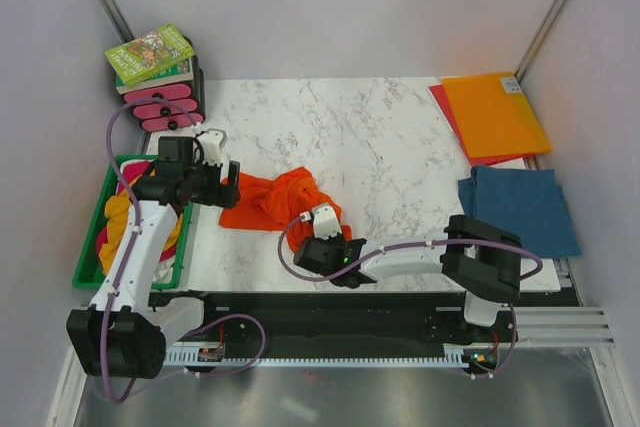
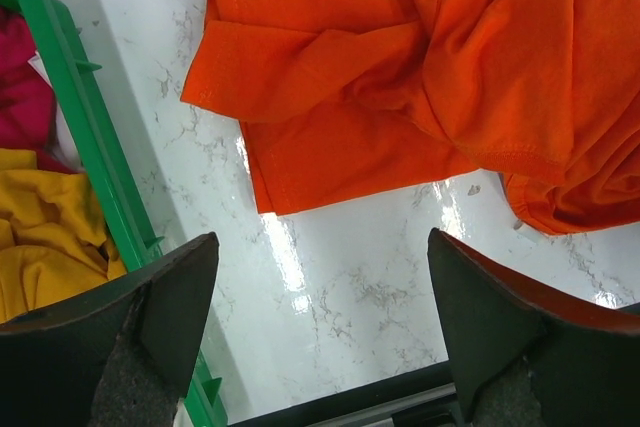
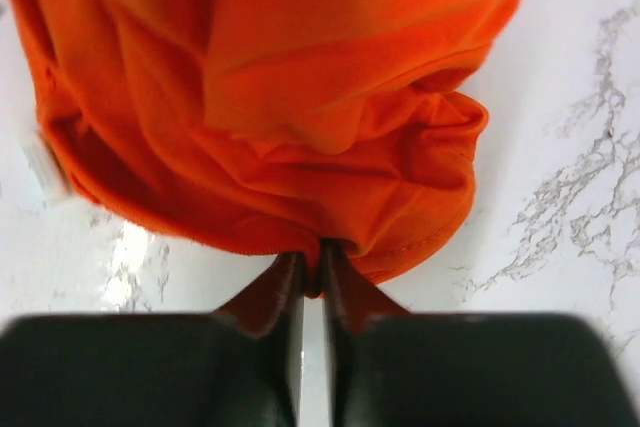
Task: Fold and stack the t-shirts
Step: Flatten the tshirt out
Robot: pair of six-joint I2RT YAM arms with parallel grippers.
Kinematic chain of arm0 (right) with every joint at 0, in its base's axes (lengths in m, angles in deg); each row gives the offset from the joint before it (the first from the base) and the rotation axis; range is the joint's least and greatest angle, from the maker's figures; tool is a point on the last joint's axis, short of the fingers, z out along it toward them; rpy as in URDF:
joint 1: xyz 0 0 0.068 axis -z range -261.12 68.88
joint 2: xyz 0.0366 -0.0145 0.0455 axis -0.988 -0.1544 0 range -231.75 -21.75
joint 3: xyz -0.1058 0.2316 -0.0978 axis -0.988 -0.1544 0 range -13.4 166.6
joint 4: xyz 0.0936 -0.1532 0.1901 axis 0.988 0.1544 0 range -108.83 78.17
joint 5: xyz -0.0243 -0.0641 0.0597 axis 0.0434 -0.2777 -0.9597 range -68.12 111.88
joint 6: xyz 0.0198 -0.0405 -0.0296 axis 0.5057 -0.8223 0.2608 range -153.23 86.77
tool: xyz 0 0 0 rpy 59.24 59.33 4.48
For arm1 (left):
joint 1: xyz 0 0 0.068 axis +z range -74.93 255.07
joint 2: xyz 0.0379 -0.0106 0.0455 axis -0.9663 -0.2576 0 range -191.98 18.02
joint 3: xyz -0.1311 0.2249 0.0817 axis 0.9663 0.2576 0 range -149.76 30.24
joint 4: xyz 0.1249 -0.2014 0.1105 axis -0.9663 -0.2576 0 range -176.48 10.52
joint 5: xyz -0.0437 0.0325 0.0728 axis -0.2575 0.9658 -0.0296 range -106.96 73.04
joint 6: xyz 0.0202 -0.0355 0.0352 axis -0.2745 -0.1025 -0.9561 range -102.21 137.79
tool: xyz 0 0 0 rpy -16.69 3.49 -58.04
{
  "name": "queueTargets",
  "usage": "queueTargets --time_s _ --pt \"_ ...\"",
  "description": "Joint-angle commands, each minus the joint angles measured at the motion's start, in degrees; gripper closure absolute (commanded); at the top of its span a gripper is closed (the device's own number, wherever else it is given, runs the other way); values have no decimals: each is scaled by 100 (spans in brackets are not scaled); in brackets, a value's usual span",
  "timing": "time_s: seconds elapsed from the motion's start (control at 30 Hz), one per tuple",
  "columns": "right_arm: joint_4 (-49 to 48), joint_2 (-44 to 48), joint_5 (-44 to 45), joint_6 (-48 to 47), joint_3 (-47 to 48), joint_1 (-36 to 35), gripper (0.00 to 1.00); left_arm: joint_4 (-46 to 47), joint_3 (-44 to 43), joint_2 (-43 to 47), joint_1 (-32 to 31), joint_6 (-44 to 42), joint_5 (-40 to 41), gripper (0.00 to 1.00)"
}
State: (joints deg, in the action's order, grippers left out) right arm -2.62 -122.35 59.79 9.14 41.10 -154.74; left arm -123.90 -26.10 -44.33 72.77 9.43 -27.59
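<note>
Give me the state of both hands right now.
Left hand: open, holding nothing.
Right hand: closed on the edge of the orange t-shirt.

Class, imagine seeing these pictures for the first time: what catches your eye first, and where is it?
The crumpled orange tee in the middle of the marble table, its near end pinched by the right gripper. Next, the green bin of bright tees at the left edge, and the folded blue tee on the right.

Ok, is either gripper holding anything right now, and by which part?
The right gripper pinches the orange t-shirt at its bunched near edge; the left gripper is open, holding nothing.
</note>
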Motion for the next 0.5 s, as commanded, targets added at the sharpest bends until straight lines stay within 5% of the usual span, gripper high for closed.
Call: queueTargets --time_s 0.0,0.23,0.37,0.47 --pt "-48 145 401 113 201 41 98 83 70 47 37 19 -123 11" --pt "409 1172 1218 26 403 102 100 206 298 -321 37 -210 -290 23" --pt "664 1560 1350 -167 579 453 100 548 413 -936 37 -79 183 10" --pt "726 1719 1359 -185 544 577 100 882 369 -1341 81 71 439 10"
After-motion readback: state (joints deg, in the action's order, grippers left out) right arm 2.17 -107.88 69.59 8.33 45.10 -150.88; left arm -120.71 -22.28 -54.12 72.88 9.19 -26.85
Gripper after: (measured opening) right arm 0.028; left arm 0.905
